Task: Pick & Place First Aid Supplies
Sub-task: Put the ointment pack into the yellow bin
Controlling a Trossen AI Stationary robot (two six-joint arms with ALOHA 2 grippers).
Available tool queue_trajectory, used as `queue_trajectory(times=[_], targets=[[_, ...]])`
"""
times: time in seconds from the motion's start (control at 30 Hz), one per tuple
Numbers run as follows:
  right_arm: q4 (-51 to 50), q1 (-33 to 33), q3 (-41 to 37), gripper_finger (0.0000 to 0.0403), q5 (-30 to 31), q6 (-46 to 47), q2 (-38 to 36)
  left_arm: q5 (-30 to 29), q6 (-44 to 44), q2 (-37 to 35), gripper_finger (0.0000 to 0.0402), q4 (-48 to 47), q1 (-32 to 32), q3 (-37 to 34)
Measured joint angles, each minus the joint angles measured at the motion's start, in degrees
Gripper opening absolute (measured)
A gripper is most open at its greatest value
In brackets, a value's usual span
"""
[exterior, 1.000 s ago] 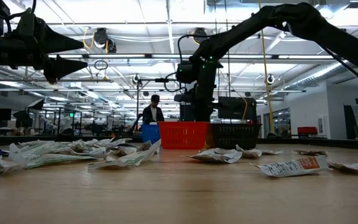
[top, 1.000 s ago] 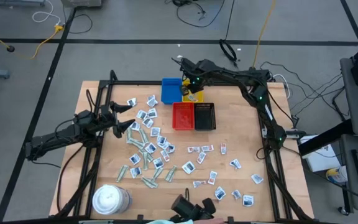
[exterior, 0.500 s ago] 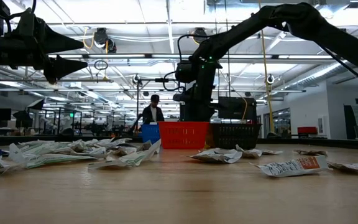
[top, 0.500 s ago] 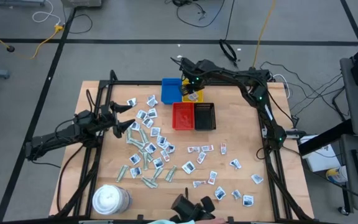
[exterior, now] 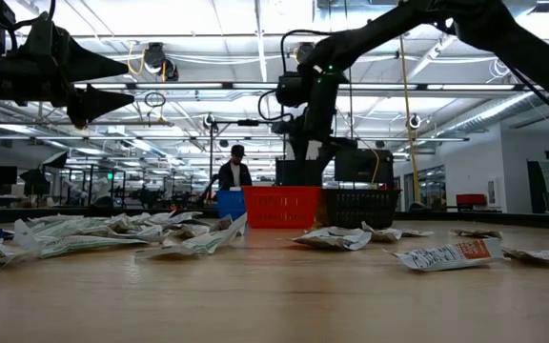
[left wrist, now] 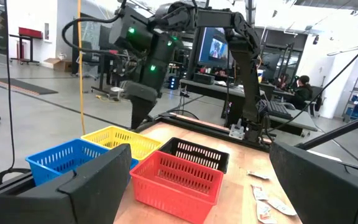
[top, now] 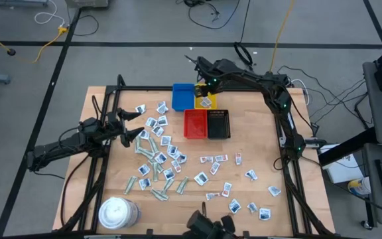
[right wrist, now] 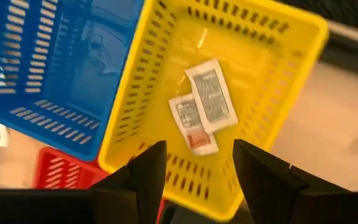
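Note:
The first aid supplies are small flat packets. Many lie scattered on the table's left half (top: 159, 154) and some on its right half (top: 234, 180). Two packets (right wrist: 202, 106) lie flat on the floor of the yellow tray (right wrist: 303, 38). My right gripper (right wrist: 197, 186) hangs open above that tray (top: 206, 101), fingers pointing down, with nothing between them; the low view shows it (exterior: 303, 143) well above the trays. My left gripper (top: 138, 125) waits open above the table's left side.
The blue tray (top: 182, 96), red tray (top: 195, 123) and black tray (top: 218, 123) stand beside the yellow one at the far middle. A round white tub (top: 117, 212) stands at the near left. A person (exterior: 236, 171) shows in the room beyond.
My right gripper has risen above the yellow tray and gone a little toward the table's far edge. A white packet now shows in the tray where the gripper covered it before.

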Motion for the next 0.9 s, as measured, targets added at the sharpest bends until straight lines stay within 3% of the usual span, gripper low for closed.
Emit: queue_trajectory(times=[0.3,0.6,0.9], targets=[[-9.6,1.8,-2.0,0.0179,-0.1,9.9,-2.5,0.0,0.0,0.0,0.0390,0.0,0.0,0.0],[3.7,9.8,-25.2,0.0179,0.0,19.8,-19.5,0.0,0.0,0.0,0.0390,0.0,0.0,0.0],[5.3,22.3,-42.1,0.0177,0.4,34.1,-33.0,0.0,0.0,0.0,0.0390,0.0,0.0,0.0]])
